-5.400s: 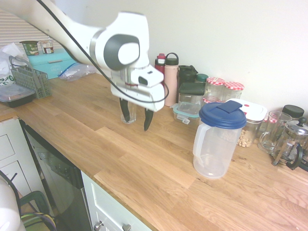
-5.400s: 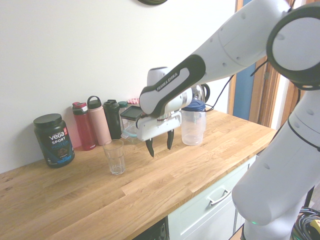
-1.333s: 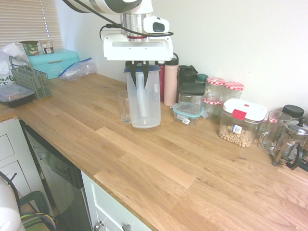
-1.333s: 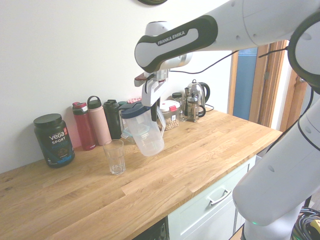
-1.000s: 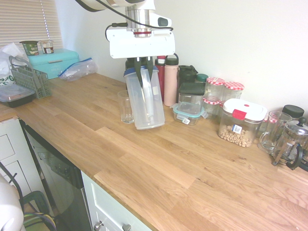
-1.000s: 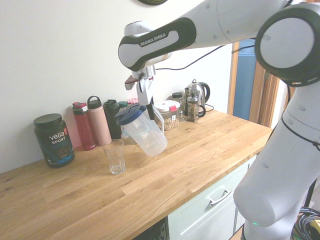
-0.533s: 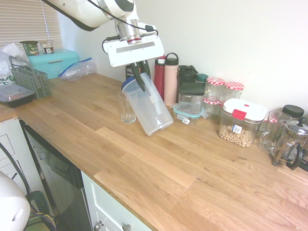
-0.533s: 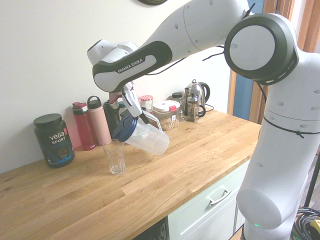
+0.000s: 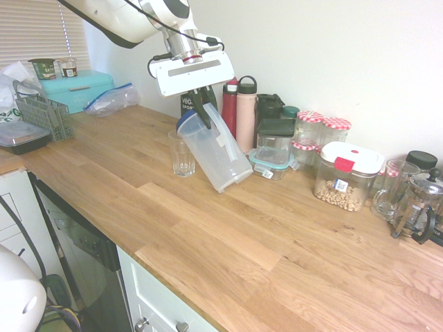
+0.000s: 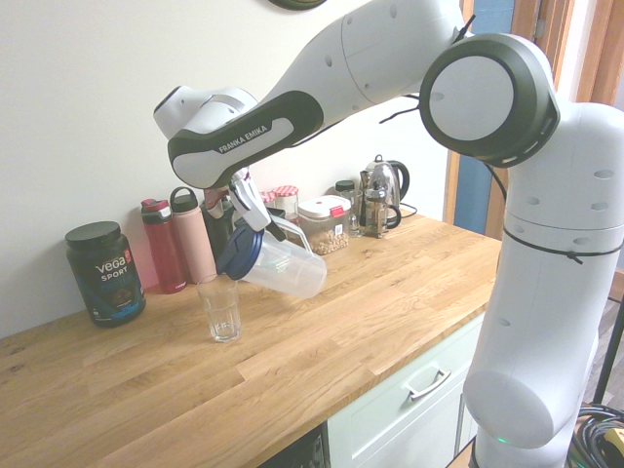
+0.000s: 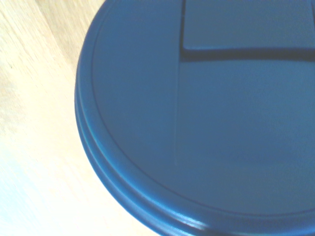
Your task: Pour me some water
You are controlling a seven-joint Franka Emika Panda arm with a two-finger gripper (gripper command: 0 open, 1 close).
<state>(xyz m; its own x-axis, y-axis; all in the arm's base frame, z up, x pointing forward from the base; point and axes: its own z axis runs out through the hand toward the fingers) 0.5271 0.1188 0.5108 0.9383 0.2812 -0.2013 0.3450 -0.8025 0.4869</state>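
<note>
Opposed counter [image 9: 208, 228] views; wrist close, blurry

Wooden countertop [image 9: 228, 242], plank grain, running along the white wall. Clear drinking glass [image 9: 183, 154] stands upright out on the open wood. Back row by wall: black Vega tub [image 10: 105, 272], red bottle [image 9: 229, 105], pink bottle [image 9: 246, 114], dark containers [image 9: 275, 128], two jars with checked lids [image 9: 322, 131], white-lidded container [image 9: 347, 176], French press [image 9: 419, 205]. Far end: teal box [image 9: 73, 88], grey basket [image 9: 46, 115], plastic bag [image 9: 114, 99].
</note>
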